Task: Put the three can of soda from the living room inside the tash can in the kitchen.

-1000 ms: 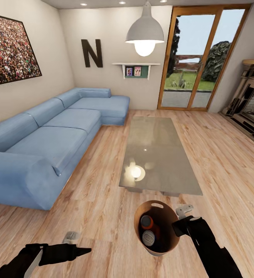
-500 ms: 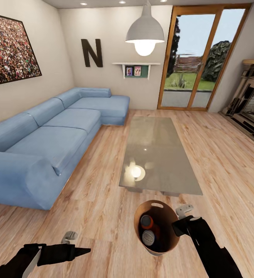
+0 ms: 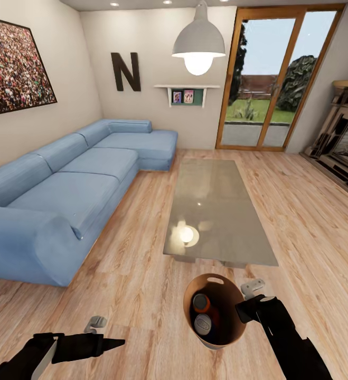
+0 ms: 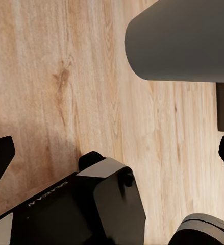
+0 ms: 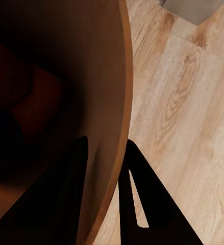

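Two cans of soda (image 3: pixel 201 313) lay visible inside the tash can (image 3: pixel 237 328), whose rim my right gripper (image 5: pixel 109 153) pinched; my left gripper (image 3: pixel 95 322) hung empty, spread apart.

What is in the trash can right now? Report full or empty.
Partly filled: the trash can, gripped at its rim by the right pincer, holds two visible cans. A third cannot be made out.

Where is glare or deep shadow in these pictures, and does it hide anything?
Head view: the lit white pendant lamp throws a bright reflection on the low glass table, hiding nothing. Right wrist view: the copper-brown inside of the round bin falls into deep shadow, so its contents are unreadable there; the right claw straddles its rim.
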Robot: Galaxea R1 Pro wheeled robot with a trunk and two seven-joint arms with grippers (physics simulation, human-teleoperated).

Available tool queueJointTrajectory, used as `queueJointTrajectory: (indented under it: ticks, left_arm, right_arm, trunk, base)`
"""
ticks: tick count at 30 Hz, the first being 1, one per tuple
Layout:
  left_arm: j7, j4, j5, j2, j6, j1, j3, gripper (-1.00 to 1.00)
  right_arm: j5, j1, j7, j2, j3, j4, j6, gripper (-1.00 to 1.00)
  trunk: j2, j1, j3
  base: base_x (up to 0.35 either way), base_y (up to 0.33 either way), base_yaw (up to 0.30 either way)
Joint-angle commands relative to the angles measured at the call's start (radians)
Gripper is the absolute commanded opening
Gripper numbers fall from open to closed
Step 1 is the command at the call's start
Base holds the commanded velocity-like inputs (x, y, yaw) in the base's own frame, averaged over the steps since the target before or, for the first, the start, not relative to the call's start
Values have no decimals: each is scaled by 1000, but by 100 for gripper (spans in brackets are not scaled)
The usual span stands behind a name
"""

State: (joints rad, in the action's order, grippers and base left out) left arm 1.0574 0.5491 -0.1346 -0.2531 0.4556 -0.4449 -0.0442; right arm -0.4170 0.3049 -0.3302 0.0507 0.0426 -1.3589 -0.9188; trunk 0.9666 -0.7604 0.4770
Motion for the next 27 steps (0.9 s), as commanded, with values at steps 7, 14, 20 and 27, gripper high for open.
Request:
queueJointTrajectory:
  ticks: [7, 14, 20, 27]
  left_arm:
    - [2, 0, 1, 1, 0, 0, 0, 100]
    - [1, 0, 2, 1, 0, 0, 0, 100]
    - [2, 0, 3, 3, 0, 0, 0, 100]
    - [2, 0, 4, 3, 0, 0, 0, 100]
  right_arm:
    - [12, 0, -2, 0, -1, 0, -2, -100]
    - [17, 0, -43, -4, -69, 0, -2, -100]
    - [17, 0, -86, -5, -98, 0, 11, -100]
    - [18, 0, -95, -6, -101, 0, 20, -100]
  trunk:
    - [49, -27, 22]
    - [98, -54, 44]
    - [140, -77, 63]
    - [189, -104, 85]
  base:
    - [0, 0, 0]
    - [0, 0, 0]
    - [0, 0, 0]
    - [0, 0, 5]
